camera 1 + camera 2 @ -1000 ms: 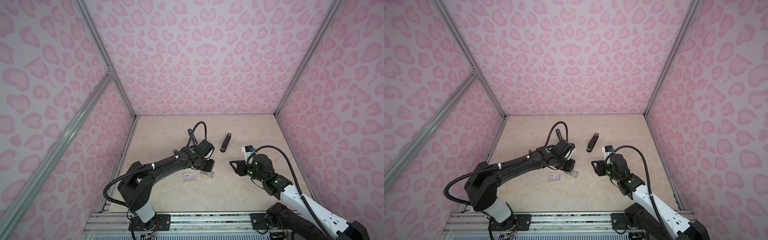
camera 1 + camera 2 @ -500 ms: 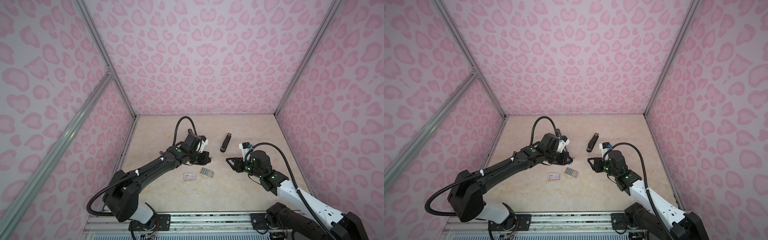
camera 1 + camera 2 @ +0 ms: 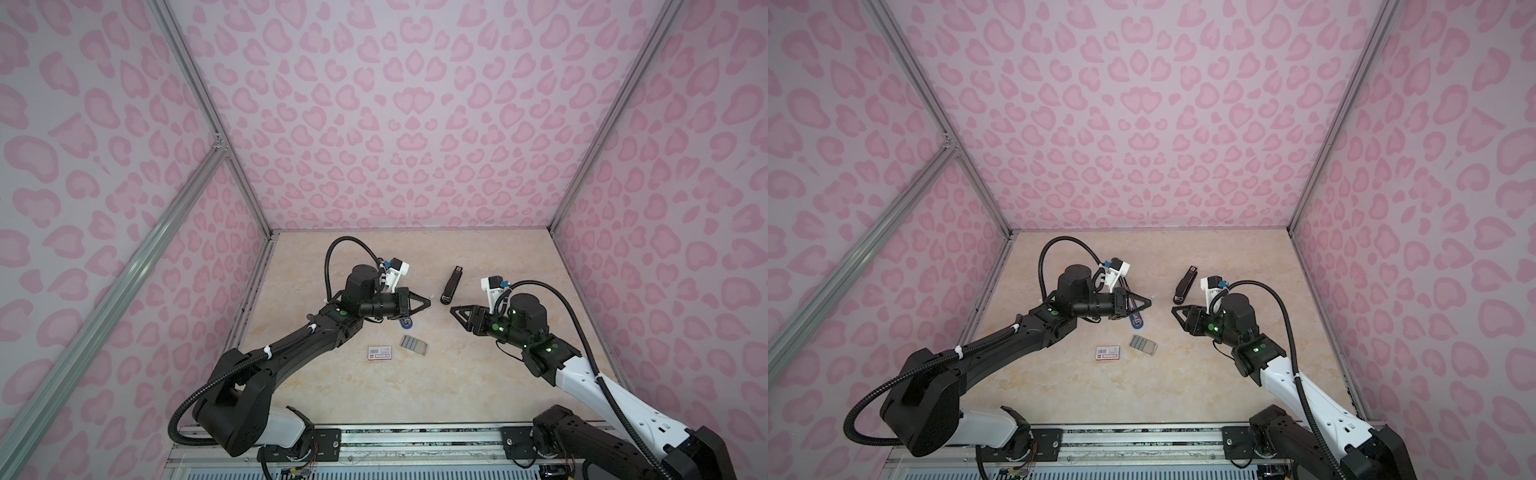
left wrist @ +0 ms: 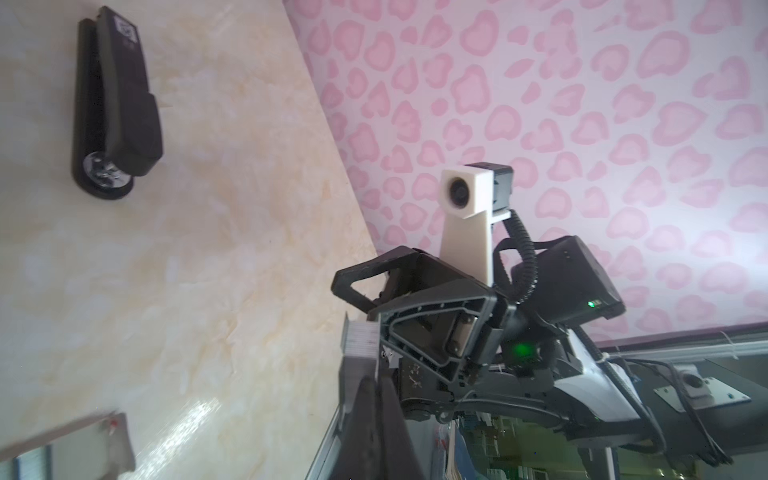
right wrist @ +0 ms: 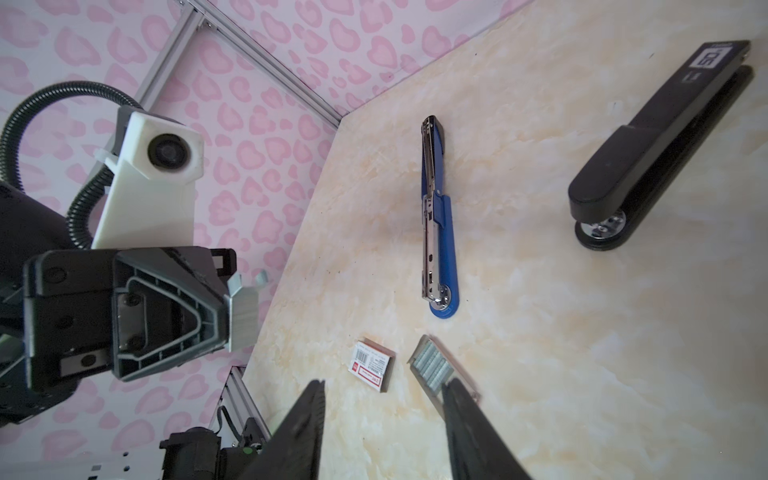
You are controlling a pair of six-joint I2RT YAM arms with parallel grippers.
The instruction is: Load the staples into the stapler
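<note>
My left gripper [image 3: 428,300] [image 3: 1148,300] hangs above the table, shut on a short silvery strip of staples [image 5: 243,320] [image 4: 359,337] that sticks out past its tips [image 4: 377,382]. Facing it across a small gap, my right gripper [image 3: 453,309] [image 3: 1175,309] [image 5: 382,390] stands open and empty. A blue stapler [image 5: 438,232] [image 3: 405,322] [image 3: 1137,322] lies opened flat, its metal channel exposed, partly under the left gripper in both top views. More staples [image 5: 434,363] [image 3: 413,344] [image 3: 1143,344] lie in a small tray nearer the front.
A closed black stapler [image 3: 452,284] [image 3: 1185,284] [image 5: 652,153] [image 4: 114,112] lies farther back, between the two grippers. A white-and-red barcoded box sleeve [image 3: 379,353] [image 3: 1107,353] [image 5: 372,363] sits left of the tray. Pink patterned walls enclose the beige table [image 3: 415,395].
My left gripper has risen from the staple tray with a strip and swung level, pointing at the right gripper. The right gripper has edged toward the middle and stayed open.
</note>
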